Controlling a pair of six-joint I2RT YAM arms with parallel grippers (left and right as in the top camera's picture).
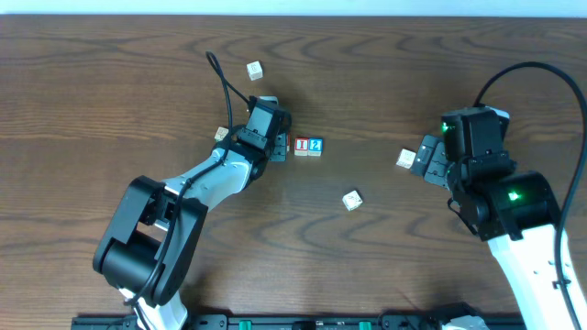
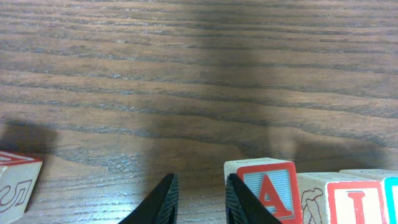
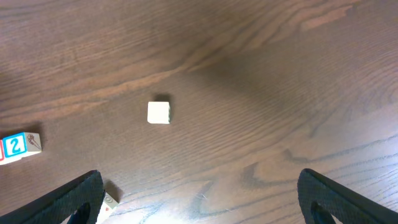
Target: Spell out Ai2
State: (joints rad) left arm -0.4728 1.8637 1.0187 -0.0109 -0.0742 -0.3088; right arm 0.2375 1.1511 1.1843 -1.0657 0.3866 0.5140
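Wooden A cube [image 2: 267, 186], I cube [image 2: 348, 199], 2 cube [image 1: 315, 146] in row on worktop [image 2: 199, 74]; left pincer [image 2: 200, 182] narrowly parted, empty, just beside A cube; right pincer [image 3: 199, 180] wide, empty

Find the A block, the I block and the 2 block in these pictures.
A block [image 2: 268, 191]: left wrist view, on the red letter of its front face.
I block [image 2: 356, 201]: left wrist view, on the red letter of its front face.
2 block [image 3: 17, 145]: right wrist view, on the blue numeral face.
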